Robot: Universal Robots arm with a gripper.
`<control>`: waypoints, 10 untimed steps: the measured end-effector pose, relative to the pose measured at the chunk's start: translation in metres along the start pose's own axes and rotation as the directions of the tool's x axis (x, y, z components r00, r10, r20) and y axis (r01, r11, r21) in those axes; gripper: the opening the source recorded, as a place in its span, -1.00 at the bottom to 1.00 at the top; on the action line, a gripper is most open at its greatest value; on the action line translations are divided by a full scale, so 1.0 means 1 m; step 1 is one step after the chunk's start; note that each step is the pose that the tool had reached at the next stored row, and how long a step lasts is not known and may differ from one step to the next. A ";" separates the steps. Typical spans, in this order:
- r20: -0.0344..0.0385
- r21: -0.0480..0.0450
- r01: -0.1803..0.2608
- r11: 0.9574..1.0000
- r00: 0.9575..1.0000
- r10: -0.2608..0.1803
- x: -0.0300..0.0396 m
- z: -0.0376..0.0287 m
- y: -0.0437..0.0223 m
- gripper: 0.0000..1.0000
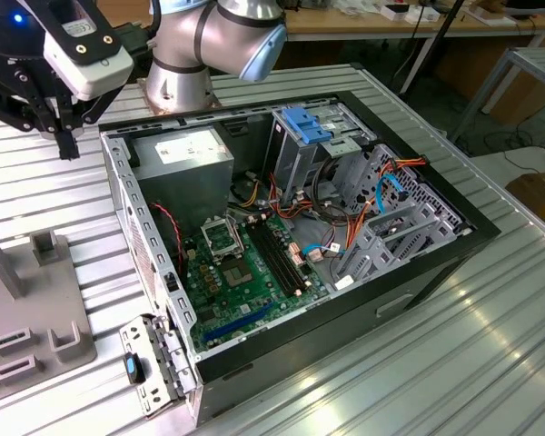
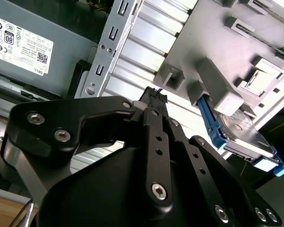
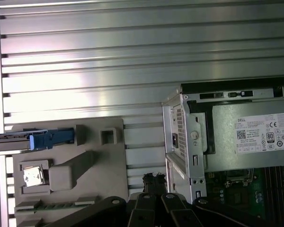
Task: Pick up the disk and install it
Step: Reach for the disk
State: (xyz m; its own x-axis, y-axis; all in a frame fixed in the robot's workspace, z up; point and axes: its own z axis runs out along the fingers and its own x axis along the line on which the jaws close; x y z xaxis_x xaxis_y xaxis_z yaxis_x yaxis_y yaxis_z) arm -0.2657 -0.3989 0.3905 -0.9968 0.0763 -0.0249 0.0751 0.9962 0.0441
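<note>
Second wrist view is showing the disk [image 2: 244, 137] face-on, first wrist view edge-on, standing at the holder [image 2: 217, 28] edge; the claw [image 2: 154, 94], closed and empty, is hovering apart.

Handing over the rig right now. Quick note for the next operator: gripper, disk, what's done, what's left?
Gripper: jaws shut, holding nothing. It hangs over the slatted table, between the grey fixture and the open PC case.
Disk: stands on edge in a slot of the fixture, apart from the gripper.
Done: nothing that shows; the disk is not picked up.
Left: pick-up and install in the case.
</note>
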 end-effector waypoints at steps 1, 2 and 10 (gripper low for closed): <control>0.000 0.000 0.000 1.000 1.000 0.000 0.0020 -0.0001 -0.0001 -0.79; 0.000 0.000 0.000 1.000 1.000 0.000 0.0022 0.0000 -0.0002 -0.79; 0.000 0.000 0.000 1.000 1.000 0.000 0.0027 -0.0001 -0.0002 -0.79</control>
State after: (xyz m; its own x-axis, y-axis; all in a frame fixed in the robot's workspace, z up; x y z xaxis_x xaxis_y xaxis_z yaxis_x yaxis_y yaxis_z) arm -0.2685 -0.3989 0.3905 -0.9968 0.0762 -0.0248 0.0751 0.9962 0.0440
